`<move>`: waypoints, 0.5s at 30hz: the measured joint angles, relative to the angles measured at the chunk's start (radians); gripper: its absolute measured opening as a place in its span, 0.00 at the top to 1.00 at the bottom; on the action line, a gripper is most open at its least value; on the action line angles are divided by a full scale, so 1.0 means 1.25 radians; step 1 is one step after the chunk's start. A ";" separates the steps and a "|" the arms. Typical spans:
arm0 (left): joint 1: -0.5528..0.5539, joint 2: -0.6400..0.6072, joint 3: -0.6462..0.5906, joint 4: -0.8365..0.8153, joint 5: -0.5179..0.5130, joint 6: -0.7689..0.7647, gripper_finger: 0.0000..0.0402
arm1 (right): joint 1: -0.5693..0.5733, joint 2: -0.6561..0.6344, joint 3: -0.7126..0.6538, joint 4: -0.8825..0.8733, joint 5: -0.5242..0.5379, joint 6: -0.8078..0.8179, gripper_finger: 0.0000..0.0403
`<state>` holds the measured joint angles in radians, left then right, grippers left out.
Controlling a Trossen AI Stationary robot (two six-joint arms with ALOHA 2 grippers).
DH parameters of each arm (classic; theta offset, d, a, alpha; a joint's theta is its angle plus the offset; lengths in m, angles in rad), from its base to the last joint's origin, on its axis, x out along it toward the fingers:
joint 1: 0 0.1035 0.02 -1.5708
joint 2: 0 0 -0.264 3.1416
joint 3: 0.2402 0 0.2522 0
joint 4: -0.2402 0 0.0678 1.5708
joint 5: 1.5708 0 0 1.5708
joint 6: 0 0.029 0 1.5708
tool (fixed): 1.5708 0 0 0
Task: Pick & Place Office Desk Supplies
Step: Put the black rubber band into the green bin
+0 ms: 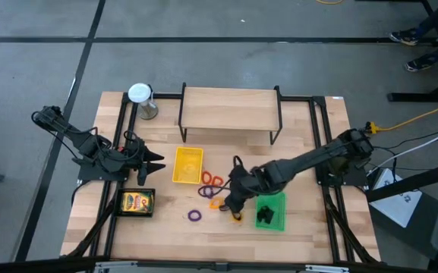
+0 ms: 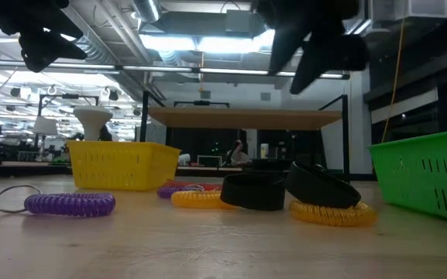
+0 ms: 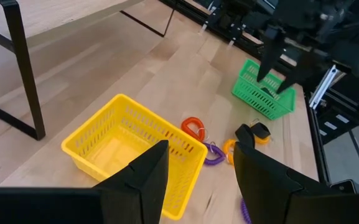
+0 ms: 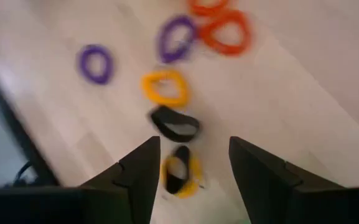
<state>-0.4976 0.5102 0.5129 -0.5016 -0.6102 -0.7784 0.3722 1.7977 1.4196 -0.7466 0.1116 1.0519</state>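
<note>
Rings everywhere at table centre! Right gripper hangs above the pile, fingers spread wide and empty, as its wrist view shows. Directly under it sit two black rings, one resting on a yellow ring, another yellow ring just beyond. Green tray lies at three o'clock of that gripper, something black inside. Orange rings and a purple ring cluster at eleven o'clock of it, touching each other beside the yellow tray. Lone purple ring lies at eight o'clock, apart from the rest. Left gripper waits at nine o'clock of the yellow tray, fingers parted, nothing between them. Crayon box sits in a black tray at six o'clock of the left gripper.
</note>
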 joint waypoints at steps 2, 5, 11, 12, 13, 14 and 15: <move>0.000 0.000 0.000 -0.004 0.000 -0.003 0.56 | -0.009 0.015 0.001 0.032 -0.024 -0.078 0.52; 0.000 0.000 0.000 -0.007 0.000 -0.003 0.56 | -0.014 0.047 0.000 0.083 -0.038 -0.190 0.52; 0.002 0.003 0.000 -0.023 -0.008 -0.011 0.56 | -0.024 0.118 0.009 0.087 -0.082 -0.268 0.52; 0.002 0.004 0.000 -0.022 -0.009 -0.011 0.56 | -0.026 0.130 0.009 0.095 -0.088 -0.269 0.52; 0.002 0.005 0.000 -0.023 -0.009 -0.011 0.56 | -0.027 0.140 0.010 0.105 -0.095 -0.269 0.52; 0.002 0.005 0.000 -0.023 -0.009 -0.012 0.56 | -0.029 0.148 0.010 0.105 -0.102 -0.270 0.52; 0.002 0.005 0.000 -0.024 -0.012 -0.013 0.56 | -0.030 0.156 0.009 0.103 -0.111 -0.271 0.52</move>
<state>-0.4957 0.5159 0.5129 -0.5310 -0.6248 -0.7943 0.3345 1.9933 1.4311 -0.6180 -0.0268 0.7132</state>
